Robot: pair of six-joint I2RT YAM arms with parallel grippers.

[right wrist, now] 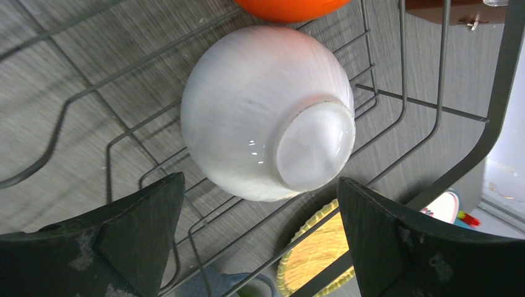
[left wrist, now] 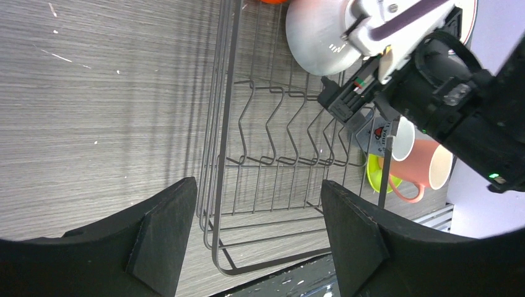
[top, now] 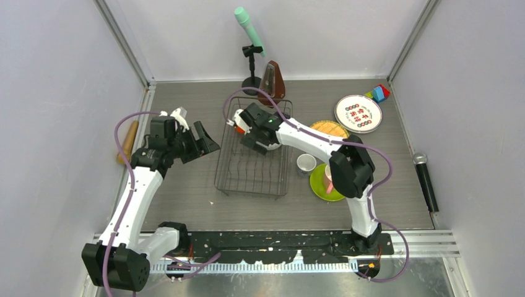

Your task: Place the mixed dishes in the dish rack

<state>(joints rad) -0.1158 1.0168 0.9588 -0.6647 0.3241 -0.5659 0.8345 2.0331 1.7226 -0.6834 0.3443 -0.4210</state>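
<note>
The white bowl [right wrist: 266, 117] is seen lying foot-up at the twelve-o'clock end of the dish rack [top: 251, 179], under the wide-open right gripper [right wrist: 260, 182]. It is judged glazed, slippery and breakable, best pinched at the rim. The left gripper [left wrist: 258, 184] is held open at the rack's nine o'clock.

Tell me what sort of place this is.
Probably a robotics test cell, not a kitchen. Plain white panels box in a grey table, where a dish rack sits staged. A mint microphone on a stand and a metronome are at the back.
</note>
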